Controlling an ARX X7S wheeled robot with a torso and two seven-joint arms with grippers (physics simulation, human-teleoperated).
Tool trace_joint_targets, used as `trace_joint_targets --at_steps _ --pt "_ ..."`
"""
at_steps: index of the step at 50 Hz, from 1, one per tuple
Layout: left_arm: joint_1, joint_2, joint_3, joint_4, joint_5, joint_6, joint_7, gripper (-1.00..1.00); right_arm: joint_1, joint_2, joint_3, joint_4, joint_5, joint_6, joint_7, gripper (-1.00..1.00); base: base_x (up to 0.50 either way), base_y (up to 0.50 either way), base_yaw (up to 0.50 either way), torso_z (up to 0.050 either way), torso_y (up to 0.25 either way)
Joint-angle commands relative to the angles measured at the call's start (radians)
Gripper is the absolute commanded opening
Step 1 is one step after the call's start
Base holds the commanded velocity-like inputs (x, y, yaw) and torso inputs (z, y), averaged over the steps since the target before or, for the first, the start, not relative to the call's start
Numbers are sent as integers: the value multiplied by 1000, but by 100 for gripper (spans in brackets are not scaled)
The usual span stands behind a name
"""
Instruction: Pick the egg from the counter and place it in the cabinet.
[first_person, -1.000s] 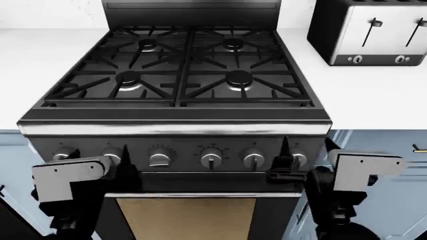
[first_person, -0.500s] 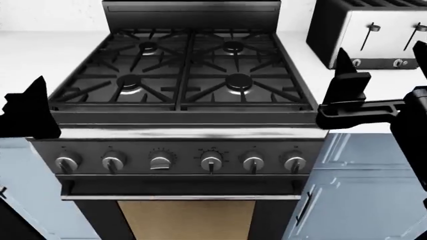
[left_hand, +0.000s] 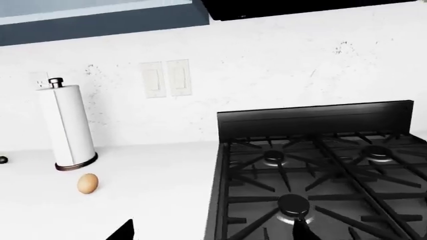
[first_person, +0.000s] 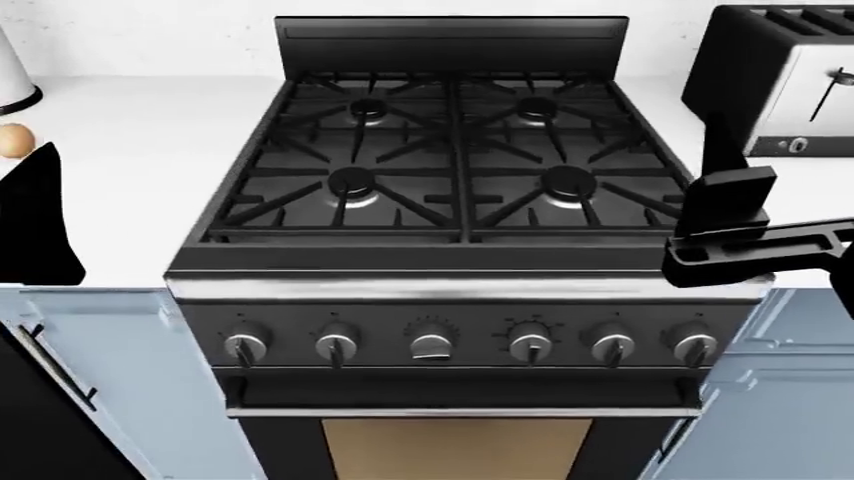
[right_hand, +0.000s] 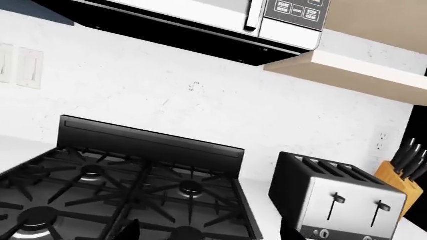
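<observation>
Egg (left_hand: 87, 183): tan-brown, oval, lying on the white table (left_hand: 160, 190) just beside the base of the paper-towel holder (left_hand: 67, 127), well apart from the gas stove (first_person: 454, 170). In the head view it was cut by the frame's left edge (first_person: 12, 140), only partly seen.

Left gripper (left_hand: 210, 231): nothing was held; two dark fingertips were seen at the wrist picture's lower edge, set wide apart, so the gripper was judged open. In the head view only a black silhouette (first_person: 38, 215) was shown near the egg.

Right gripper (first_person: 727, 225): raised over the table beside the stove's right front corner, near the toaster (first_person: 781, 85); nothing was held. Its fingers were seen spread in the wrist view, so it was judged open.

Step in hand, as judged: approach to the egg, not yet reached. The left gripper should be brought over the egg's middle and closed across its narrow width, gently, since a smooth oval is likely to roll; the paper-towel holder should be cleared.

Not shown: the target cabinet could not be identified with certainty.
</observation>
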Motion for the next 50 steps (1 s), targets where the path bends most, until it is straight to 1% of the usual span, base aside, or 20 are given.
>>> trace_joint_targets --at_steps 1,27,36,50 --pt "7 0 -21 0 -4 -5 7 100 24 9 -35 -6 -2 -4 1 100 43 500 0 0 0" --pt "18 13 -35 10 31 -8 39 100 8 11 -43 -13 -62 1 -50 100 44 500 0 0 0" --pt "28 38 -42 7 68 -25 68 100 1 12 -51 -19 -76 2 -55 100 72 496 0 0 0" --pt "22 34 -28 10 78 -15 72 100 3 13 -64 -22 -87 -1 -60 100 89 493 0 0 0"
